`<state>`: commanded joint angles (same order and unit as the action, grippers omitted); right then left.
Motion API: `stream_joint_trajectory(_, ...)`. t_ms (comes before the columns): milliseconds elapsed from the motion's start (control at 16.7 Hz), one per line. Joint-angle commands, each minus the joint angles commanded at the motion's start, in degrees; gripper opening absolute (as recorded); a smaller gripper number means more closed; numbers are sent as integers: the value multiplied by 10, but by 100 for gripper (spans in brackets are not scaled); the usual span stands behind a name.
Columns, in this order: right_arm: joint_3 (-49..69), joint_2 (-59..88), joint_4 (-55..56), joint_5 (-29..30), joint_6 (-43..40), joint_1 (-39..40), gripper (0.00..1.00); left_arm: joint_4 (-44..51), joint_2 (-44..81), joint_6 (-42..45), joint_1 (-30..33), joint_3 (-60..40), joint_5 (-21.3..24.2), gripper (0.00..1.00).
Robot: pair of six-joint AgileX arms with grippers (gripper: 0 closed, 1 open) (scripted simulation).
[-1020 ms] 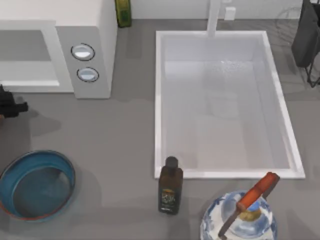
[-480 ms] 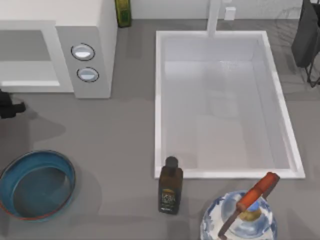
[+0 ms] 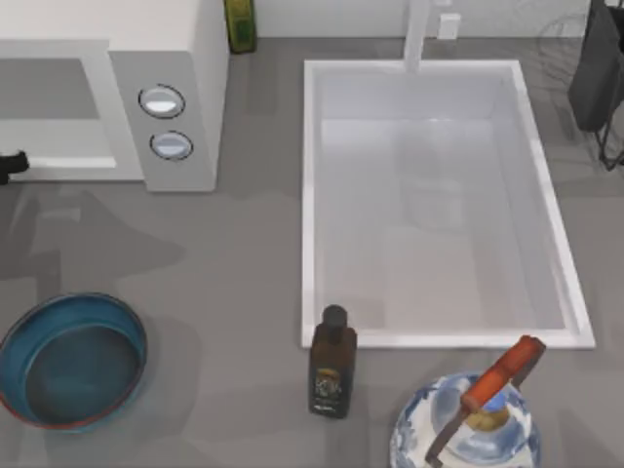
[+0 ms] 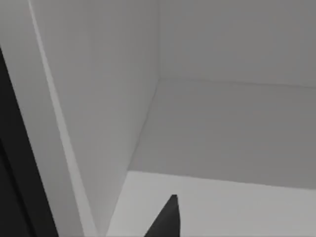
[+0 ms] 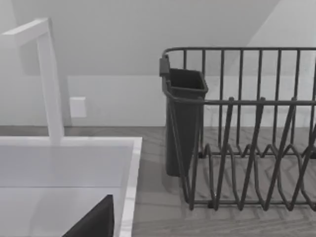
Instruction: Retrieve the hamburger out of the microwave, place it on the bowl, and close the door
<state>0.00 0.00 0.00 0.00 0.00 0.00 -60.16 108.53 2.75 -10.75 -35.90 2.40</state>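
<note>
Reaching at the far left edge of the top view, the left gripper (image 3: 10, 166) sits just in front of the microwave (image 3: 185, 88) opening; whether its fingers are apart or together I cannot tell. Its wrist camera faces the bare white cavity wall (image 4: 98, 98) and floor. Near the front left of the desk (image 3: 234, 273) rests the blue bowl (image 3: 73, 361), well apart from that gripper. A dark bottle (image 3: 332, 363) stands by the sink (image 3: 444, 205), its label unreadable.
</note>
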Motion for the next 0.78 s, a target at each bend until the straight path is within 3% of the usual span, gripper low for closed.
stream_joint_trajectory(240, 0, 0, 0, 0, 0, 0, 100, 62, -60, 0, 0, -3, -1, 0)
stream_joint_trajectory(540, 0, 0, 0, 0, 0, 0, 100, 62, -59, 1, 0, -1, -1, 0)
stream_joint_trajectory(780, 0, 0, 0, 0, 0, 0, 100, 118, -54, -41, 10, -35, -25, 0)
